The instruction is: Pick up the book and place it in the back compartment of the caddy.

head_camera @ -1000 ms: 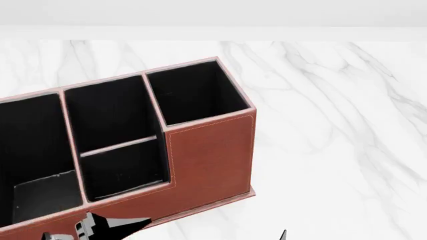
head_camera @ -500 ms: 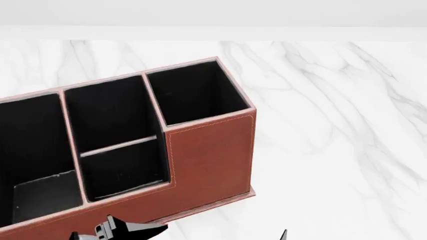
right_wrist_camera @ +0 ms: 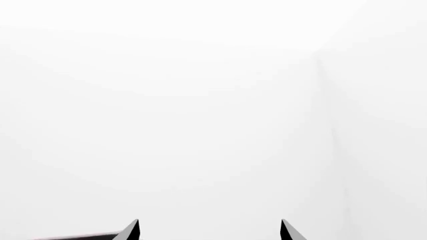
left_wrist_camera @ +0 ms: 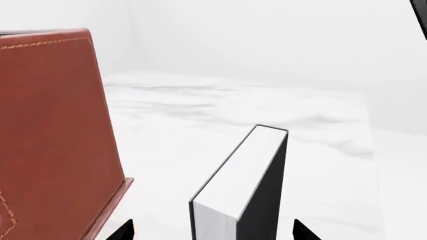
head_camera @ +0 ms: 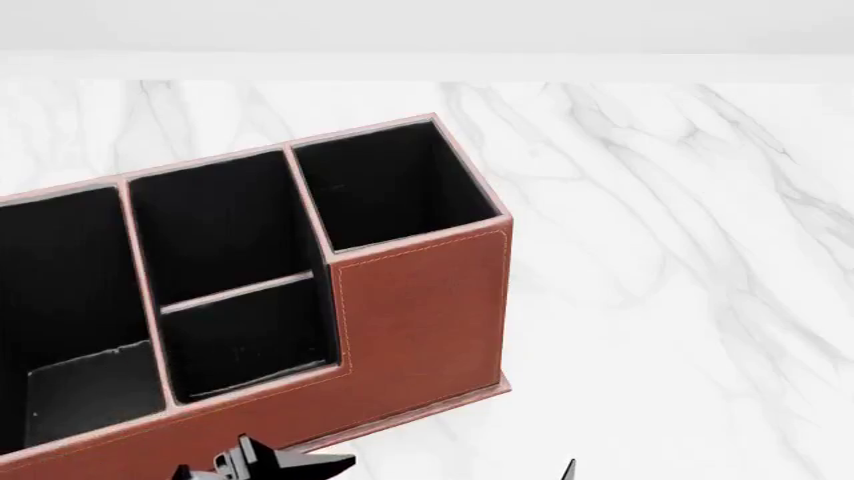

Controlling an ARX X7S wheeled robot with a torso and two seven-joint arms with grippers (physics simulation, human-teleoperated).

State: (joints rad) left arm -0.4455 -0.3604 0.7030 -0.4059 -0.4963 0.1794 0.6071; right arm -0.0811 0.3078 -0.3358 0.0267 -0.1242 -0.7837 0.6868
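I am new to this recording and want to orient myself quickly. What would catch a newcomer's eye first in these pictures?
The large red-brown caddy with black-lined cells dominates the head view, standing on the white marble table. In the left wrist view, the book stands between the left gripper fingertips, white page edges showing, beside the caddy's wall. The right wrist view shows mostly blank white, with the right gripper's black fingertips at the bottom edge.

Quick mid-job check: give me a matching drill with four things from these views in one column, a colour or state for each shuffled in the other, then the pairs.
Things:
1. book
2. caddy
3. right hand
4. marble tabletop

Colour or state:
A. red-brown outside, black-lined cells
B. between the left hand's fingertips
C. white with grey veins
D. fingertips apart, nothing between them

Pairs: 1-B, 2-A, 3-D, 4-C
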